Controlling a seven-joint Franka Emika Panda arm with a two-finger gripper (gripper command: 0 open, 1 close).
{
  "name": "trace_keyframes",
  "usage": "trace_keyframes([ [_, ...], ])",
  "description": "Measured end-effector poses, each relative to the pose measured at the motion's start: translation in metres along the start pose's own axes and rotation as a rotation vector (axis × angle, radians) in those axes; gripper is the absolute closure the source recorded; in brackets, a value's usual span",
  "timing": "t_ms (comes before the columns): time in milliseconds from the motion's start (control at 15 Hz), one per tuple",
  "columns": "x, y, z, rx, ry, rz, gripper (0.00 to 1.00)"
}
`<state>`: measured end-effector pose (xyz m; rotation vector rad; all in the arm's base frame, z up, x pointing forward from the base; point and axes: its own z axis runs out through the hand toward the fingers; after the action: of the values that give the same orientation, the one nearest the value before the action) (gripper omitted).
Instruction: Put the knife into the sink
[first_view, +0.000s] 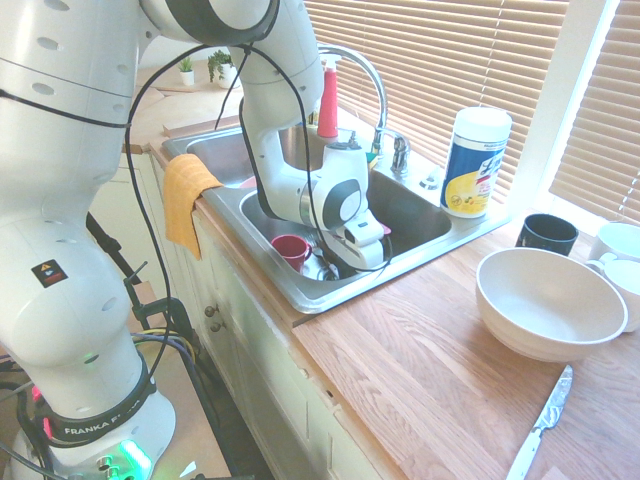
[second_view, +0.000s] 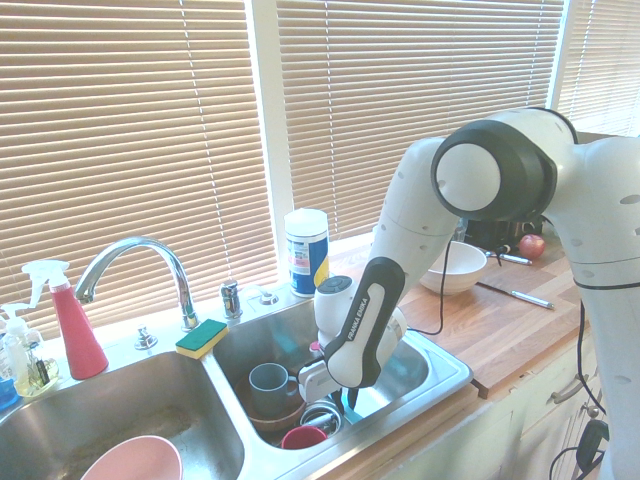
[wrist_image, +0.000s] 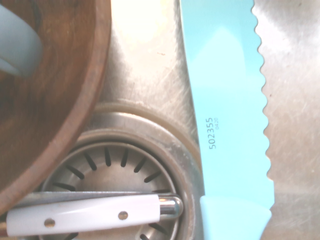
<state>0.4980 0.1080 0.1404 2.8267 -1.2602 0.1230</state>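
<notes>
Knife (wrist_image: 227, 115) handle cut off; pincer (second_view: 350, 398) shut, hidden low in sink (second_view: 440, 372).

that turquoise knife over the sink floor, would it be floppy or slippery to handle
Probably stiff enough yet light: the turquoise knife looks like one thin piece of plastic. Its smooth, glossy faces suggest it could slip or swivel in a grip. Flat-sided, it likely won't roll on the steel sink floor.

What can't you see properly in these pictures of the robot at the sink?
- Gripper fingers: hidden in both exterior views by the robot's own hand, low inside the sink.
- Knife: its tip is cut off by the wrist picture's edge.
- White-handled utensil on the drain: one end is cut off at the wrist picture's edge.
- Brown bowl: only partly in the wrist view.
</notes>
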Motion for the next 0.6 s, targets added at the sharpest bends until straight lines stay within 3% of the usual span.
trace_keyframes([
  [600,0.013,0.004,-0.002,0.014,-0.012,-0.012,0.0],
])
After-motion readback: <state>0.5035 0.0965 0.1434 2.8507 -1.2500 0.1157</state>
